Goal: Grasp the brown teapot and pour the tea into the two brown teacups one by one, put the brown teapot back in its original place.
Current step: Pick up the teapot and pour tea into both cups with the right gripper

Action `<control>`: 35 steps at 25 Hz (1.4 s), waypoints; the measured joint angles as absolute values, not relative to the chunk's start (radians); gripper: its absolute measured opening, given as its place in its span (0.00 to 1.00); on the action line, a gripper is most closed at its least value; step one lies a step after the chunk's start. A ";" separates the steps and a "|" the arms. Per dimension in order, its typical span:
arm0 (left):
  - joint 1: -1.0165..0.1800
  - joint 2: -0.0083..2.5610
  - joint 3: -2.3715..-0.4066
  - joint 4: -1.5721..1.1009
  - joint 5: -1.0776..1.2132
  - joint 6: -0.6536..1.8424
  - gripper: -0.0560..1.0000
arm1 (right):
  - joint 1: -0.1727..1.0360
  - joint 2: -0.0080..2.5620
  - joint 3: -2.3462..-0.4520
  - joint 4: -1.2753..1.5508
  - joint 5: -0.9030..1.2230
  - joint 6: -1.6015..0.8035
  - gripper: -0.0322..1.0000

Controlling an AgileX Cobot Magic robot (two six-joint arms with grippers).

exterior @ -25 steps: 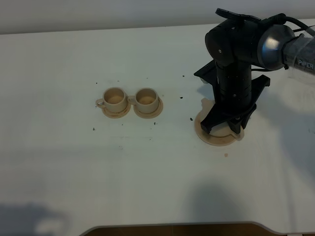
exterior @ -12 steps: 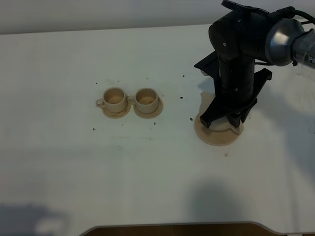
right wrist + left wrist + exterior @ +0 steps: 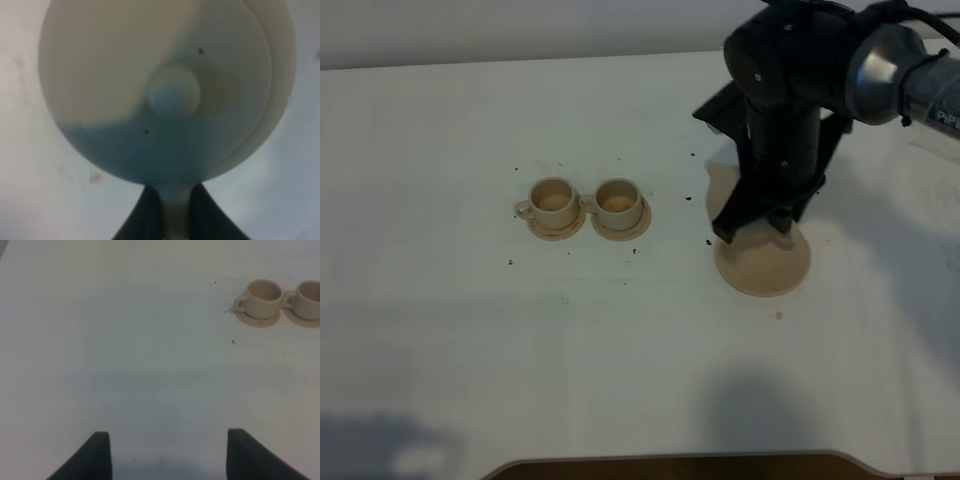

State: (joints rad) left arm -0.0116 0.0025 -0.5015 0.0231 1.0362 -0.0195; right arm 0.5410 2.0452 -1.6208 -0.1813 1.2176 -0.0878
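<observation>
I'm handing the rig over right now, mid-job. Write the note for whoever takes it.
Right claw: shut on the brown teapot, held up off its large saucer.
Left claw: open, holding nothing.
Teacups: side by side on their small saucers, left of the large saucer.
Done: teapot grasped and lifted.
Seemingly left: pour into each cup, then set the teapot back on the large saucer.

The tan teapot (image 3: 165, 75) (lid on) is hanging above its wide saucer (image 3: 763, 268); two teacups (image 3: 553, 202) are sitting side by side.
</observation>
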 joint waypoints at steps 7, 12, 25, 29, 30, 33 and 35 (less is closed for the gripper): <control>-0.012 0.002 -0.502 0.023 1.036 -0.019 0.53 | 0.594 2.060 -1.676 -0.247 1.171 -0.149 0.15; -0.012 0.002 -0.502 0.023 1.036 -0.019 0.53 | 0.624 2.142 -1.817 -0.270 1.191 -0.210 0.15; -0.012 0.002 -0.502 0.023 1.036 -0.019 0.53 | 0.674 2.228 -1.927 -0.406 1.221 -0.406 0.15; -0.012 0.002 -0.502 0.023 1.036 -0.019 0.53 | 0.679 2.227 -1.927 -0.459 1.222 -0.423 0.15; -0.012 0.002 -0.502 0.023 1.036 -0.019 0.53 | 0.682 2.232 -1.927 -0.474 1.222 -0.426 0.15; -0.012 0.002 -0.502 0.023 1.036 -0.019 0.53 | 0.693 2.252 -1.927 -0.495 1.222 -0.433 0.15; -0.012 0.002 -0.502 0.023 1.036 -0.019 0.53 | 0.702 2.264 -1.927 -0.497 1.222 -0.438 0.15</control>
